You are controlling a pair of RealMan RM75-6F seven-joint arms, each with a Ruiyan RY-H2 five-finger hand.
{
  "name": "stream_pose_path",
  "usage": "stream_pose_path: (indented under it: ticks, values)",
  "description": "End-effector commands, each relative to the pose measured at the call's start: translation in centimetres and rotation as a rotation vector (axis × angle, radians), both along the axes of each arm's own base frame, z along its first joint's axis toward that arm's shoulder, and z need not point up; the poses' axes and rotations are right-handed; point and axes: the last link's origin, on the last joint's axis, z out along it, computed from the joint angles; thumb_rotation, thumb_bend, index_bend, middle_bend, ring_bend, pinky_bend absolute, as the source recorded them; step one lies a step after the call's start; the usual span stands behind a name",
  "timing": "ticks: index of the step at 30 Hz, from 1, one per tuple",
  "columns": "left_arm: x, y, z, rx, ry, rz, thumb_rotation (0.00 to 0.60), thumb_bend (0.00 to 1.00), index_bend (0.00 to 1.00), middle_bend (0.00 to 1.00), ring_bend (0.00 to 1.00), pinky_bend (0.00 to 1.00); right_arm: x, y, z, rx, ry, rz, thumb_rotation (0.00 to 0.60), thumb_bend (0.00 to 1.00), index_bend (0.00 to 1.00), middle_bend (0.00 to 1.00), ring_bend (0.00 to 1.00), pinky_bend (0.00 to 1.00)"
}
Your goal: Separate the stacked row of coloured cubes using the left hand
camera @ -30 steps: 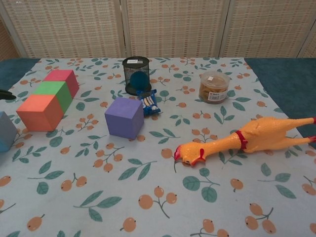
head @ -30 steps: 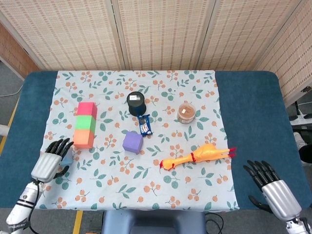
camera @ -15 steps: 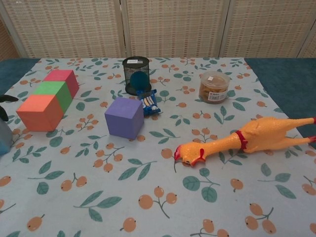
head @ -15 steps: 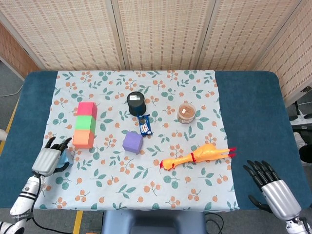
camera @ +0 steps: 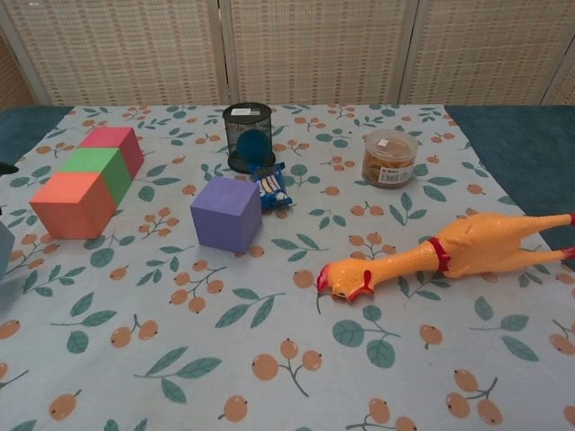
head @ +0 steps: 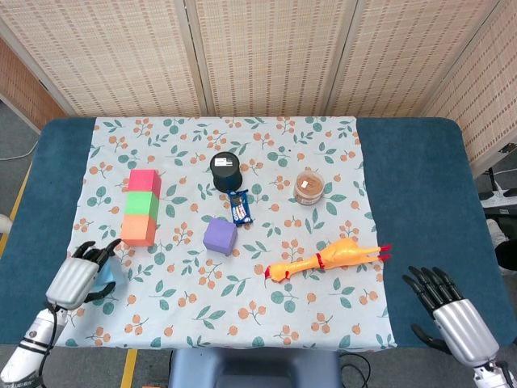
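Note:
Three cubes lie in a touching row at the left of the cloth: pink point(head: 144, 180) point(camera: 115, 146), green point(head: 141, 204) point(camera: 99, 171) and orange point(head: 139, 229) point(camera: 72, 204). A purple cube point(head: 220, 236) point(camera: 226, 214) stands alone near the middle. My left hand point(head: 77, 279) sits at the near-left corner of the cloth, its fingers curled around a pale blue cube point(head: 113, 272) point(camera: 4, 251) that lies apart from the orange one. Only a sliver of that cube shows in the chest view. My right hand point(head: 448, 311) rests open at the near-right, holding nothing.
A black mesh cup point(head: 226, 171) and a blue snack packet point(head: 240, 207) lie behind the purple cube. A lidded jar point(head: 308, 187) stands right of centre. A rubber chicken point(head: 323, 259) lies across the near-right of the floral cloth point(head: 266, 315).
My left hand has drawn back toward the near-left table edge, carrying the blue cube further from the orange cube. The right hand has stayed put.

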Motion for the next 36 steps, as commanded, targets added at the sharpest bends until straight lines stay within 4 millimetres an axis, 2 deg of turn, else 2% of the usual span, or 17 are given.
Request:
stream_pose_path:
  ticks: [1, 5, 6, 7, 10, 12, 17, 22, 25, 27, 31, 36]
  values:
    - [-0.1, -2.3, 0.3, -0.047, 0.078, -0.006, 0.6, 0.43, 0.0, 0.51, 0.52, 0.18, 0.0, 0.1, 0.1, 0.0, -0.003, 0.002, 0.6, 0.19, 0.0, 0.0, 0.0, 0.0]
    - [-0.7, -2.8, 0.1, -0.061, 0.101, 0.049, 0.6, 0.42, 0.0, 0.49, 0.5, 0.17, 0.1, 0.2, 0.3, -0.007, -0.008, 0.006, 0.6, 0.19, 0.0, 0.0, 0.0, 0.0]
    - [-0.8, -2.9, 0.1, -0.067, 0.105, 0.058, 0.6, 0.41, 0.0, 0.45, 0.45, 0.16, 0.1, 0.2, 0.4, -0.009, -0.009, 0.007, 0.6, 0.19, 0.0, 0.0, 0.0, 0.0]
    - [-0.9, -3.0, 0.2, -0.07, 0.107, 0.064, 0.6, 0.39, 0.0, 0.37, 0.34, 0.15, 0.1, 0.3, 0.4, -0.01, -0.01, 0.007, 0.6, 0.19, 0.0, 0.0, 0.0, 0.0]
    - [-0.6, -3.2, 0.5, -0.077, 0.071, 0.07, 0.6, 0.37, 0.0, 0.15, 0.1, 0.13, 0.1, 0.2, 0.4, -0.009, -0.008, 0.006, 0.6, 0.19, 0.0, 0.0, 0.0, 0.0]
    - [-0.4, -3.4, 0.6, -0.096, 0.045, 0.077, 0.6, 0.36, 0.0, 0.08, 0.06, 0.13, 0.0, 0.2, 0.3, -0.005, -0.007, 0.005, 0.6, 0.19, 0.0, 0.0, 0.0, 0.0]
    - [0.0, -3.5, 1.1, -0.111, 0.016, 0.071, 0.6, 0.34, 0.0, 0.03, 0.04, 0.12, 0.0, 0.2, 0.2, -0.006, -0.005, 0.004, 0.6, 0.19, 0.0, 0.0, 0.0, 0.0]
    - [0.7, -2.8, 1.5, -0.098, -0.032, 0.067, 0.6, 0.33, 0.0, 0.06, 0.07, 0.12, 0.0, 0.1, 0.2, -0.007, -0.003, 0.001, 0.6, 0.19, 0.0, 0.0, 0.0, 0.0]
    - [2.2, -1.3, 1.3, -0.083, -0.168, 0.016, 0.6, 0.35, 0.0, 0.16, 0.15, 0.12, -0.1, 0.0, 0.0, 0.002, 0.003, -0.002, 0.6, 0.19, 0.0, 0.0, 0.0, 0.0]
    - [3.2, 0.1, 1.0, -0.107, -0.242, -0.023, 0.6, 0.38, 0.0, 0.18, 0.15, 0.1, -0.1, 0.0, -0.2, 0.008, 0.009, -0.003, 0.6, 0.19, 0.0, 0.0, 0.0, 0.0]
    - [5.4, 2.9, -0.1, -0.138, -0.255, -0.104, 0.6, 0.38, 0.0, 0.17, 0.13, 0.08, -0.1, 0.0, -0.3, 0.006, 0.013, -0.006, 0.6, 0.19, 0.0, 0.0, 0.0, 0.0]
    - [8.4, 5.0, -2.3, -0.182, -0.259, -0.178, 0.6, 0.38, 0.0, 0.16, 0.13, 0.06, -0.3, -0.3, -0.4, 0.002, 0.019, -0.017, 0.6, 0.19, 0.0, 0.0, 0.0, 0.0]
